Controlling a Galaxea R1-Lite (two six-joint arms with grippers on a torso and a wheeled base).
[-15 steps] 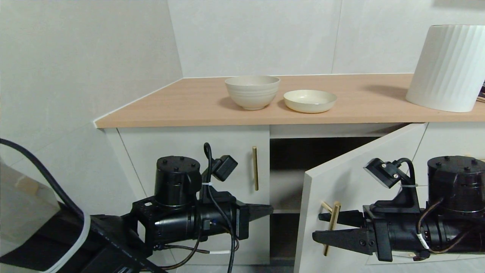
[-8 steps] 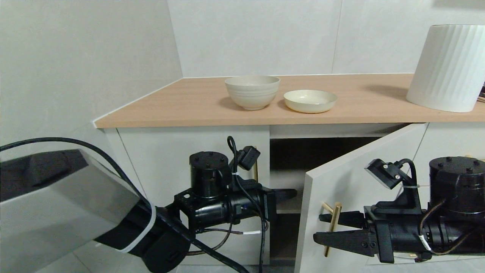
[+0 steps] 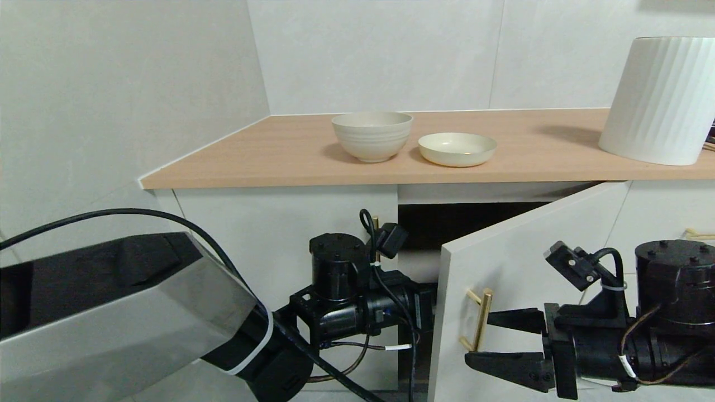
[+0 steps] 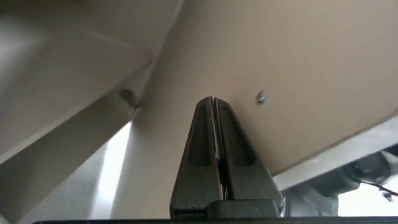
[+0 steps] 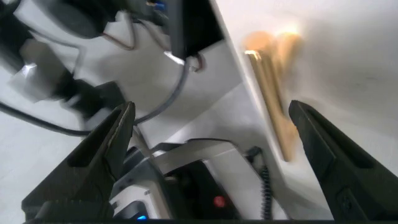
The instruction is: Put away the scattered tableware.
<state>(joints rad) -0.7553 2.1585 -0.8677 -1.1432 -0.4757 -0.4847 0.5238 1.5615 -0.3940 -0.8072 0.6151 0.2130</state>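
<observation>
A cream ribbed bowl [image 3: 372, 135] and a shallow cream dish [image 3: 457, 148] stand side by side on the wooden countertop [image 3: 268, 159]. Below them the white cabinet door [image 3: 514, 257] hangs partly open. My left gripper [image 4: 213, 102] is shut with nothing in it, its tip against the door's inner face. In the head view its fingers are hidden behind the door. My right gripper [image 3: 477, 338] [image 5: 210, 112] is open in front of the door, with the gold handle [image 3: 479, 321] [image 5: 270, 115] level with its fingertips and untouched.
A tall white ribbed container [image 3: 659, 100] stands at the counter's right end. The closed cabinet door [image 3: 279, 240] on the left has its own gold handle [image 3: 375, 222]. The cabinet opening [image 3: 447, 223] is dark. Walls close off the left and back.
My left arm has moved right, its gripper going behind the door. The door has swung a little towards closed. My right gripper has slid back, so the handle now sits at its fingertips.
</observation>
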